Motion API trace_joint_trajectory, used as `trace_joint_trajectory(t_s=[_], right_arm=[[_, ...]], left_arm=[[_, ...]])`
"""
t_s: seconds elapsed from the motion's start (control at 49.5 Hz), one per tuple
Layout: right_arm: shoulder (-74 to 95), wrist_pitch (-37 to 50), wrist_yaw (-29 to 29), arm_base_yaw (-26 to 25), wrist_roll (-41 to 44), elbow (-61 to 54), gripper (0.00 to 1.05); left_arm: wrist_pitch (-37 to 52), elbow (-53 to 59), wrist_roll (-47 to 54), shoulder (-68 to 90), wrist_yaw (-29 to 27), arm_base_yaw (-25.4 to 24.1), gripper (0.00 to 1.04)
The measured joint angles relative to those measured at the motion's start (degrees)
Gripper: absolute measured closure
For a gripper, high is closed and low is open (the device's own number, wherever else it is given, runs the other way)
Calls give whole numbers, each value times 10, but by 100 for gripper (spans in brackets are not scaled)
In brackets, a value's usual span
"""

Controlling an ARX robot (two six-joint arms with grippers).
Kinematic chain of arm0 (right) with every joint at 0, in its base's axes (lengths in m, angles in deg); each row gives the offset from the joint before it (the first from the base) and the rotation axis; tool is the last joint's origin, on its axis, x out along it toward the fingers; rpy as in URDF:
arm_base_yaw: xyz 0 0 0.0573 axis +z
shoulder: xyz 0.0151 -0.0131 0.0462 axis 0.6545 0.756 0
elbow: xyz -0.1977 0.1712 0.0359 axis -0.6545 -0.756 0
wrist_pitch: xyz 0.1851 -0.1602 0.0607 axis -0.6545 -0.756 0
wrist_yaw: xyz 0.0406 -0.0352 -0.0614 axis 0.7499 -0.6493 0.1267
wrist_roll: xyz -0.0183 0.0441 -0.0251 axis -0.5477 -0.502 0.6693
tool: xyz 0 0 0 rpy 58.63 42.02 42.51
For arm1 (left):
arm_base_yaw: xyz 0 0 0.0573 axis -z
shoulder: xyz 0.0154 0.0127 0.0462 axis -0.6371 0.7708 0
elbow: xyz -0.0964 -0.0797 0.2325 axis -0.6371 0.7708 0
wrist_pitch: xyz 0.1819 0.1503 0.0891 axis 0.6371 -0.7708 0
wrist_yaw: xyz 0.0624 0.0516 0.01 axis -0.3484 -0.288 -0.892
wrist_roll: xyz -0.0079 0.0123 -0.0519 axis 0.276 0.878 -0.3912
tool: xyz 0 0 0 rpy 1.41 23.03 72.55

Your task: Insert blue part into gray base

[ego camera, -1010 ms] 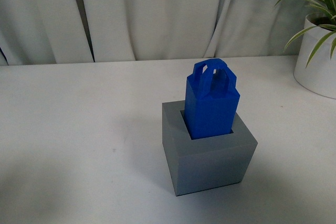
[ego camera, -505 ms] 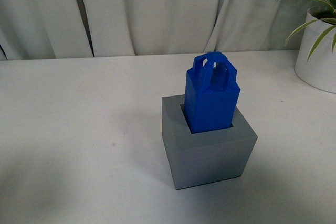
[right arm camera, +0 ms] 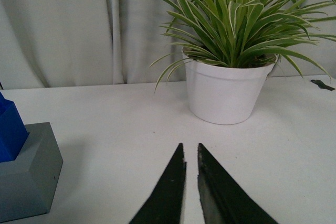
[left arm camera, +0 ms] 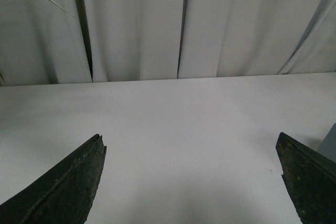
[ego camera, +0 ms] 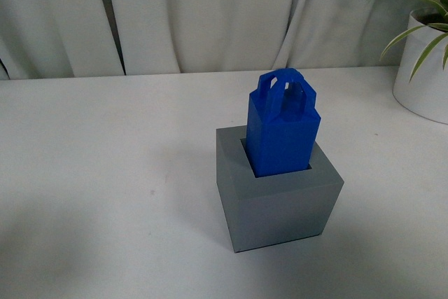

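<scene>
The blue part [ego camera: 282, 129] stands upright in the square recess of the gray base [ego camera: 280, 201], its looped handles sticking up above the rim. No arm shows in the front view. In the left wrist view my left gripper [left arm camera: 190, 142] is open over bare white table, and a sliver of the gray base [left arm camera: 329, 143] shows at the frame's edge. In the right wrist view my right gripper [right arm camera: 190, 147] is shut with nothing held. The gray base [right arm camera: 26, 174] and a corner of the blue part [right arm camera: 9, 129] sit well off to its side.
A white pot with a striped green plant [right arm camera: 229, 85] stands on the table beyond the right gripper, and shows at the right edge of the front view as the plant pot [ego camera: 422, 78]. White curtains [ego camera: 210, 12] hang behind the white table [ego camera: 105, 173].
The front view has shifted slightly, so the base and blue part sit a little higher in frame than earlier. The blue part stays seated in the base.
</scene>
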Motion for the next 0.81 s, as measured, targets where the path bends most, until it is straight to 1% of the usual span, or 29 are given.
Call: trace_joint_trajectory(t_s=[0.02, 0.101, 0.222, 0.323, 0.364, 0.404, 0.424, 0.465, 0.808], right_arm=[[0, 0, 0, 0, 0, 0, 88], [0, 0, 0, 0, 0, 0, 77], [0, 0, 0, 0, 0, 0, 47], [0, 0, 0, 0, 0, 0, 25], [0, 0, 0, 0, 0, 0, 15], [0, 0, 0, 0, 0, 0, 6], [0, 0, 0, 0, -1, 0, 6], [0, 0, 0, 0, -1, 0, 8], [0, 0, 0, 0, -1, 0, 7]], left_arm=[[0, 0, 0, 0, 0, 0, 6], [0, 0, 0, 0, 0, 0, 6], [0, 0, 0, 0, 0, 0, 6], [0, 0, 0, 0, 0, 0, 6], [0, 0, 0, 0, 0, 0, 6], [0, 0, 0, 0, 0, 0, 6], [0, 0, 0, 0, 0, 0, 6], [0, 0, 0, 0, 0, 0, 6], [0, 0, 0, 0, 0, 0, 6]])
